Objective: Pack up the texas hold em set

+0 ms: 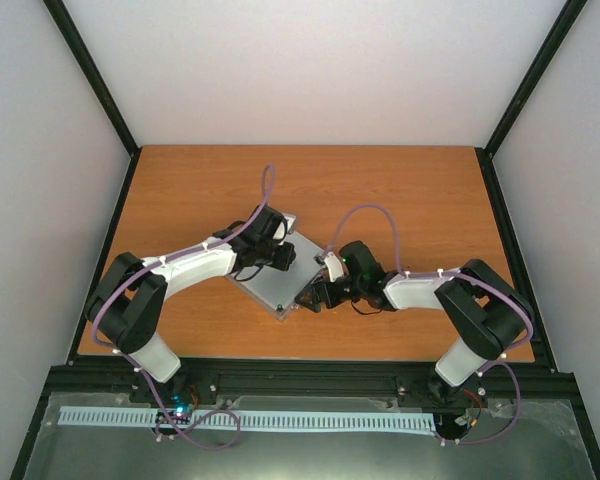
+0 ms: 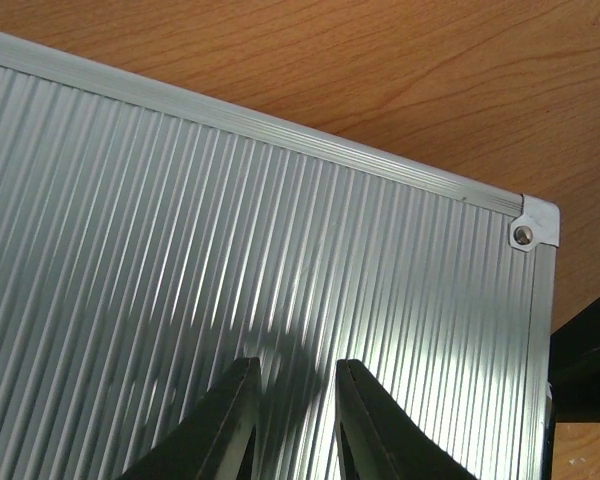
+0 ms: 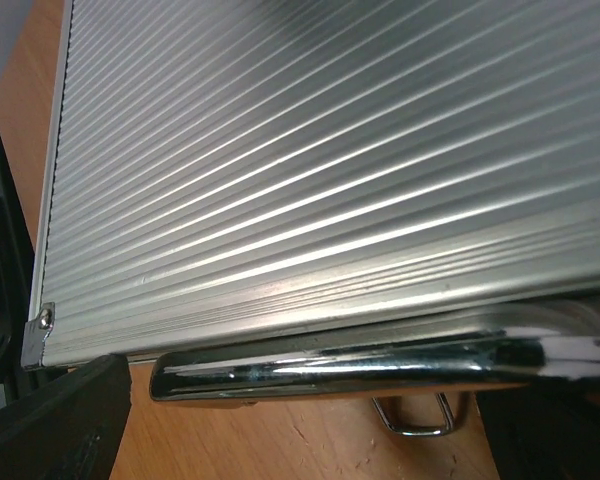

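Over the ribbed lid of the silver case (image 2: 230, 250), close to one riveted corner, my left gripper (image 2: 298, 368) hangs with its fingers drawn near together, a narrow gap between them and nothing held. I judge it is there to keep the lid down, but I cannot tell whether it touches. At the case's handle side my right gripper (image 3: 300, 425) stands wide open, one finger towards each end of the chrome handle (image 3: 350, 365), clamping nothing, likely lined up for the wire loop (image 3: 415, 415) beneath. The case lies shut on the table (image 1: 400, 190). No chips or cards show outside it.
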